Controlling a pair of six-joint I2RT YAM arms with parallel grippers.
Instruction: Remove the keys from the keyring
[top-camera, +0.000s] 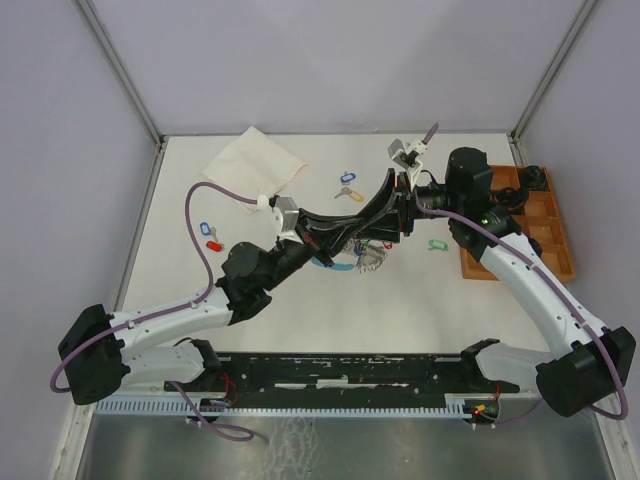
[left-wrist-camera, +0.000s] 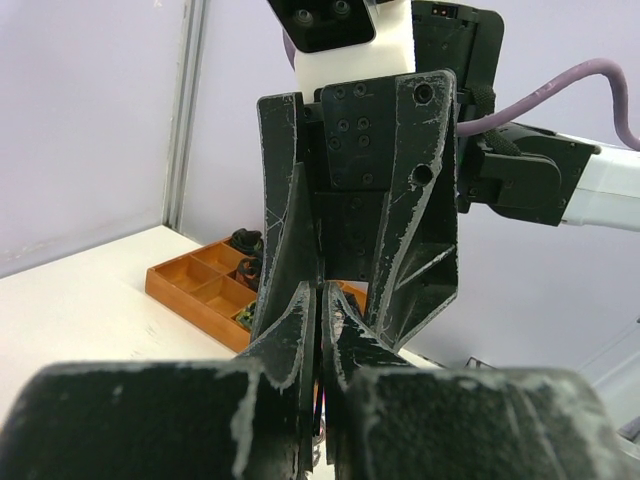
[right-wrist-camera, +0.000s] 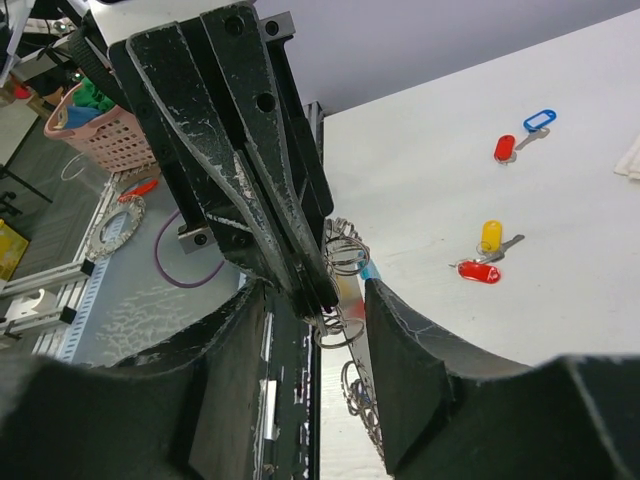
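Bright, even light; near foregrounds blur softly.

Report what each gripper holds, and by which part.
Left gripper: seemingly shut on a small ring, pinched at its top edge. Right gripper: holds nothing, its fingers part open.

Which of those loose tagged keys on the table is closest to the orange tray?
The green-tagged key, lying alone just left of the orange tray. The yellow-tagged key and red-tagged key lie much farther left.
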